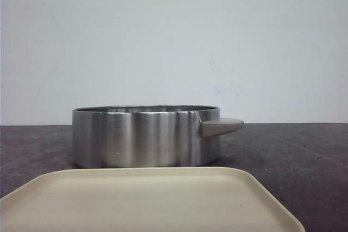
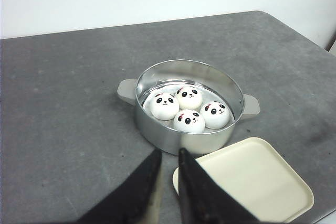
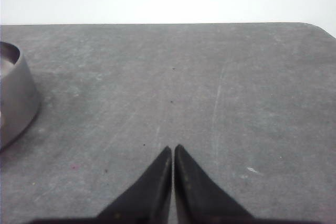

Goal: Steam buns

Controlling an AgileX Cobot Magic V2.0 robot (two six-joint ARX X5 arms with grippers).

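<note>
**Four panda buns sitting in the steel pan, both grippers empty**

Cream tray point(image 1: 147, 199) is lying nearest the front camera, filling the 6 o'clock part of that view, with nothing resting on it. Just behind it, toward 12 o'clock, the steel pan point(image 1: 144, 137) is standing upright on the dark grey table point(image 1: 293, 156), its pale handle point(image 1: 220, 126) sticking out toward 3 o'clock.

From the left wrist camera, the left gripper point(image 2: 167, 153) is hovering above the table with its black fingers nearly together, only a thin gap showing, and nothing between them. Beyond it the buns point(image 2: 188, 109) are sitting inside the pan, four of them clustered and touching, faces turned up.

From the right wrist camera, the right gripper point(image 3: 172, 148) is hanging over bare table with fingertips pressed together, gripping nothing, the pan wall showing at the 9 o'clock edge.
</note>
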